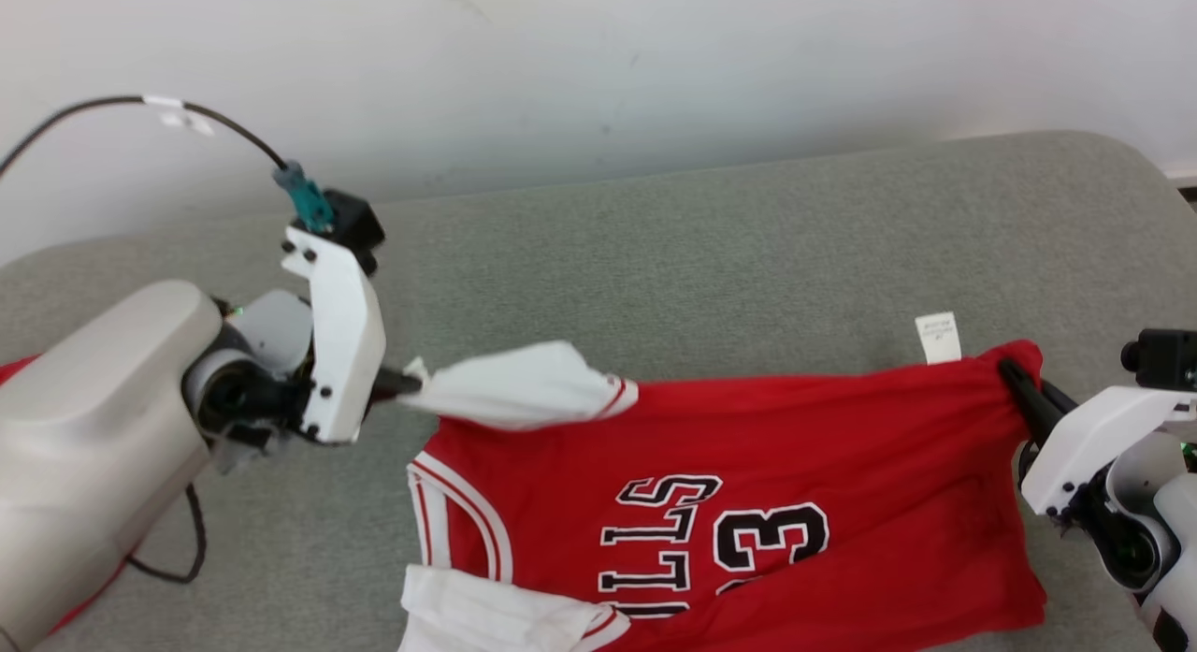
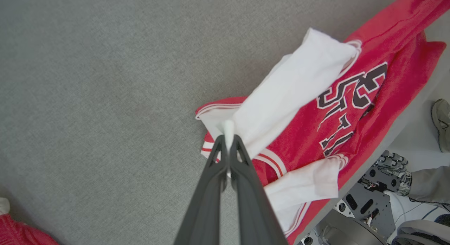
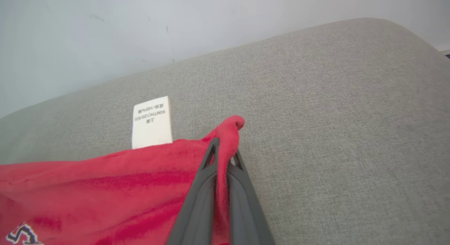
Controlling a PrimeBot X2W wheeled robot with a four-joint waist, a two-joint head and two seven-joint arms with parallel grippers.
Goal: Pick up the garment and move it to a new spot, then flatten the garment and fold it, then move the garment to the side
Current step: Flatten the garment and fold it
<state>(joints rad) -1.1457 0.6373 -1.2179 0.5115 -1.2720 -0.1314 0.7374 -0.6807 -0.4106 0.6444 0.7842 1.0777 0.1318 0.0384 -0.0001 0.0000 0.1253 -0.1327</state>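
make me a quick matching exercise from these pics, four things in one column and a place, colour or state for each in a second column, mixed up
Column one:
1. left gripper
2. right gripper
3. care label
4. numeral 3

Column two:
A. black, outlined in white
B. shut on a white sleeve
C. white, jutting from the garment's far edge
D. shut on a red corner

Pairs: 1-B, 2-D, 3-C, 4-A

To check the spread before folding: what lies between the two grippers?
In the head view, the jersey spans it: left gripper pinches a white sleeve, right gripper the red corner, a label near it.
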